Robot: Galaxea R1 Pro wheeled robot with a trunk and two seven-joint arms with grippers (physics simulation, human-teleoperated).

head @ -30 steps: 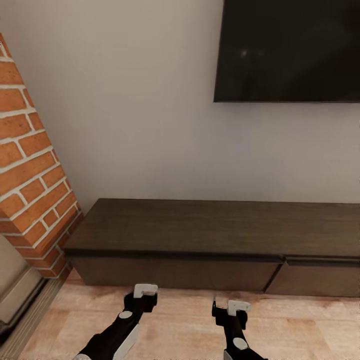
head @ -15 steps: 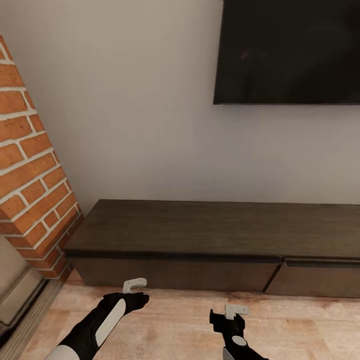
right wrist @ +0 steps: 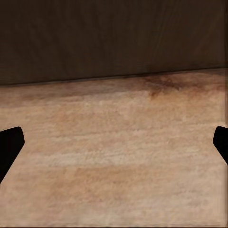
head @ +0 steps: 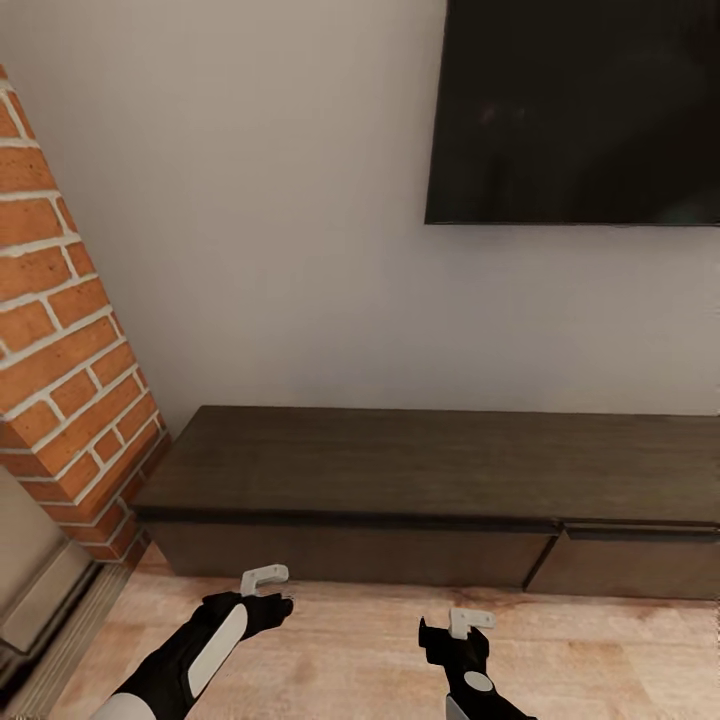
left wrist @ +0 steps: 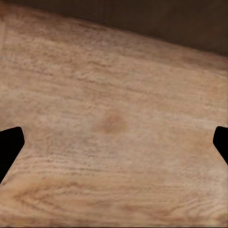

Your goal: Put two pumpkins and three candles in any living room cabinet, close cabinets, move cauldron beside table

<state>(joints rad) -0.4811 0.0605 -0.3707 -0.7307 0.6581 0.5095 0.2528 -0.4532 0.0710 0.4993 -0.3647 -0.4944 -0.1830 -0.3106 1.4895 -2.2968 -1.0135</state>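
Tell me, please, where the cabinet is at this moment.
In the head view the cabinet runs low along the white wall beneath the TV, with the brick column at its left end.

Cabinet (head: pixel 400 470) cut off at right edge, television (head: pixel 580 110) cropped, front seam perhaps slightly ajar

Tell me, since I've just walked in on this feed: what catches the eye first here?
A large black flat screen hangs on the pale wall at upper right. Below it a long, low dark brown wooden cabinet runs along the wall, its flat fronts shut, with a red brick column at its left end. In the foreground the left hand and right hand hover, open and empty, over the light wooden floor.
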